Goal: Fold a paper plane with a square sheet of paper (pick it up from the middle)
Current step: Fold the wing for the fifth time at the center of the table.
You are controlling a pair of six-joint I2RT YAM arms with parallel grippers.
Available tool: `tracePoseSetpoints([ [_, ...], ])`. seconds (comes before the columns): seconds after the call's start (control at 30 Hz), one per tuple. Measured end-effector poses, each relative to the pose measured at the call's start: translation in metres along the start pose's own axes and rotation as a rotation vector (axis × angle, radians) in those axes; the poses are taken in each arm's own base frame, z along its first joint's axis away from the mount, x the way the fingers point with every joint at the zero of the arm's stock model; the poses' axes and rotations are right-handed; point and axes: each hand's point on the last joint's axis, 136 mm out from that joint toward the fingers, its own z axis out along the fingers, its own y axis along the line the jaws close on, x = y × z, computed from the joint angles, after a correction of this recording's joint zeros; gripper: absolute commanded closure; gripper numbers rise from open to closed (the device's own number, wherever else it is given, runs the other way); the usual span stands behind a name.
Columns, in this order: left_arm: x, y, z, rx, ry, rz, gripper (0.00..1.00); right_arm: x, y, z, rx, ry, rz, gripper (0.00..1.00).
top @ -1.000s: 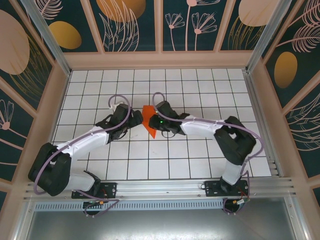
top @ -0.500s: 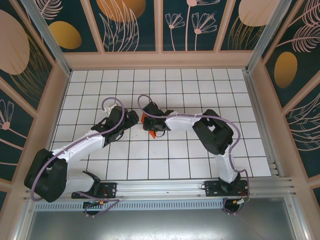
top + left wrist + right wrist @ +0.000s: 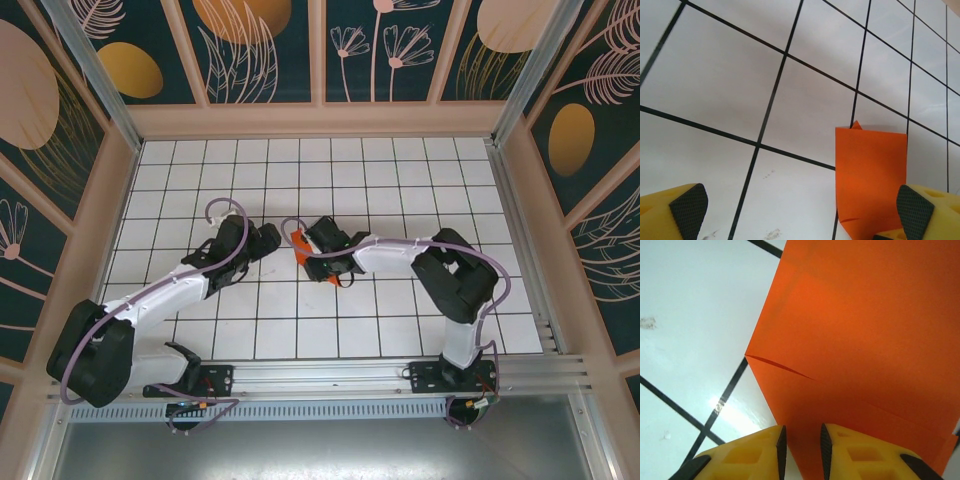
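Paper [image 3: 870, 175], folded narrow, lies midway between the table's [image 3: 400, 330] side edges. The right gripper [image 3: 802, 436] has swung over it and is now partly open. The left gripper [image 3: 800, 214] stands wide apart beside it, so another crease seems underway.

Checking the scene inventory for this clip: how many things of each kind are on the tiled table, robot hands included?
orange folded paper sheet: 1
robot hands: 2, the left hand and the right hand
Total: 3
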Motion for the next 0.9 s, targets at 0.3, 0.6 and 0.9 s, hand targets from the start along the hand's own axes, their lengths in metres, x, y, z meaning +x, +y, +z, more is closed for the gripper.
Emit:
tracePoseSetpoints([
  [0.3,0.018,-0.018,0.002,0.135,0.075,-0.03,0.01,-0.043,0.0,-0.066,-0.045,-0.208,0.337,0.66],
  [0.6,0.032,-0.042,0.006,0.277,0.158,-0.091,0.02,-0.025,-0.014,-0.038,-0.024,-0.165,0.543,0.69],
  [0.9,0.044,-0.054,0.012,0.347,0.231,-0.16,0.02,-0.024,-0.043,-0.016,-0.005,-0.149,0.633,0.71],
])
